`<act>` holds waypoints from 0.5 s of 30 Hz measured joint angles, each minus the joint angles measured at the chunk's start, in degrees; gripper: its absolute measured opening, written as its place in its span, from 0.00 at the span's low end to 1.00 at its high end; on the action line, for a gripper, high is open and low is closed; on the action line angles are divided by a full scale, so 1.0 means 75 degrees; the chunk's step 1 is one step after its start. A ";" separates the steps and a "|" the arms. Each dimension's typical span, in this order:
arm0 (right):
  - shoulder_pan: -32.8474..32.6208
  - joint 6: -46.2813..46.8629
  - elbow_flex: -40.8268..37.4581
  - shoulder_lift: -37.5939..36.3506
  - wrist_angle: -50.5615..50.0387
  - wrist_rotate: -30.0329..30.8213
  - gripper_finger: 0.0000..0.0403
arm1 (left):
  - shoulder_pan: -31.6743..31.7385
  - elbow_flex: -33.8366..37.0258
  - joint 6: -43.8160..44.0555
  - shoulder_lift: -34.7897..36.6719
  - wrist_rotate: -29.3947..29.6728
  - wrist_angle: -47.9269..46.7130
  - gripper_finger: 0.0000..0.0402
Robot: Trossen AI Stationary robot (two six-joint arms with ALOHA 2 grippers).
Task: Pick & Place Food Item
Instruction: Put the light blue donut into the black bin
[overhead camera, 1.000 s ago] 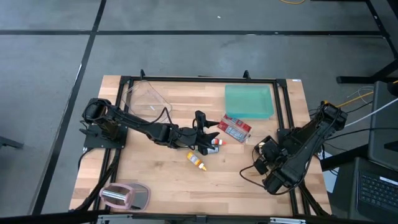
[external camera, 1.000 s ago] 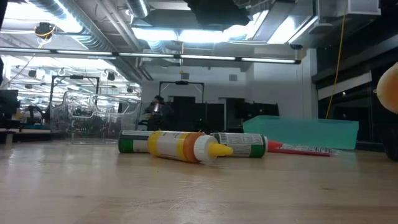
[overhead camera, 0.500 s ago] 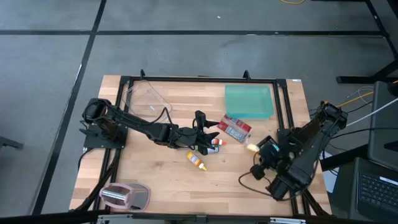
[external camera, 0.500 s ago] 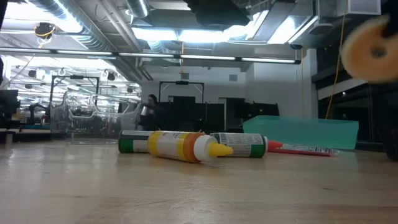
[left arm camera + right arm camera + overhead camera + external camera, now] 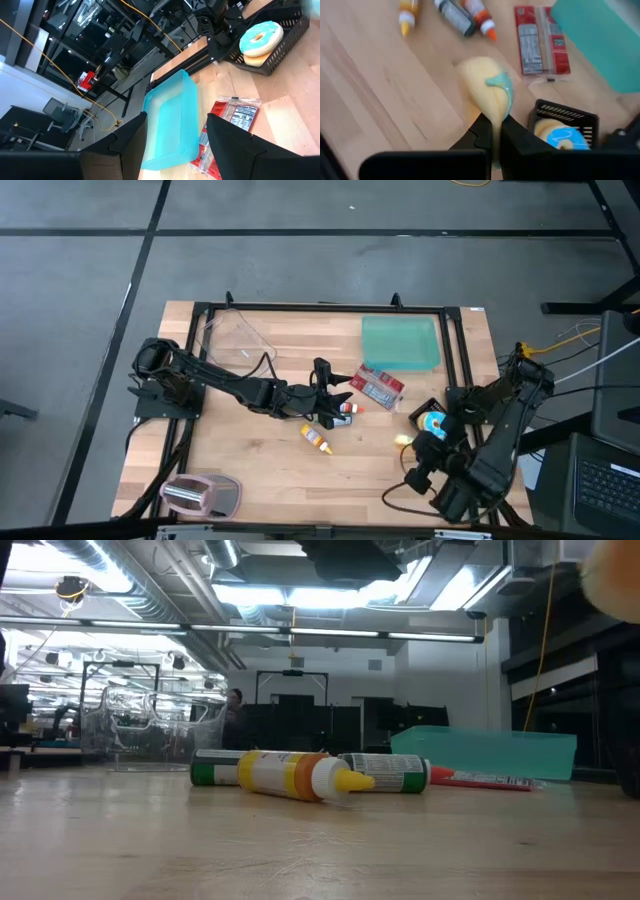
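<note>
1. The right pincer (image 5: 492,131) is clamped on a yellow doughnut with teal icing (image 5: 487,92), lifted above the surface's right part.
2. The translucent teal plastic bin (image 5: 401,342) lies toward the far right corner, nearer this arm.
3. The left pincer (image 5: 335,408) hangs open mid-surface.

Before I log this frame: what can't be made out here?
- Right gripper, shut on the doughnut: the doughnut is motion-blurred in the right wrist view and cut off by the low view's top corner.
- Black basket: partly hidden under the right arm in the high view.
- Red packet: print too small to read.
</note>
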State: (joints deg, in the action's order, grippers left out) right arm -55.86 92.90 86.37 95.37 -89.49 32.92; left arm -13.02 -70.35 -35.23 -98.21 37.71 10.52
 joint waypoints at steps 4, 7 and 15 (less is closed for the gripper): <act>0.0279 -0.0055 -0.0006 0.0105 -0.0081 -0.0578 0.02 | 0.0000 -0.0001 0.0002 -0.0003 -0.0024 0.0000 0.49; 0.0302 -0.0297 -0.0041 0.0110 -0.0085 -0.0370 0.02 | 0.0000 -0.0003 0.0004 -0.0003 -0.0048 -0.0007 0.49; -0.0331 0.0579 -0.0020 -0.0203 -0.0065 0.3084 0.02 | 0.0000 -0.0003 -0.0008 -0.0003 -0.0044 -0.0029 0.49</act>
State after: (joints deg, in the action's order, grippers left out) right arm -58.34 97.24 86.22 93.85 -89.98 56.05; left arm -13.02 -70.37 -35.29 -98.24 37.38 10.31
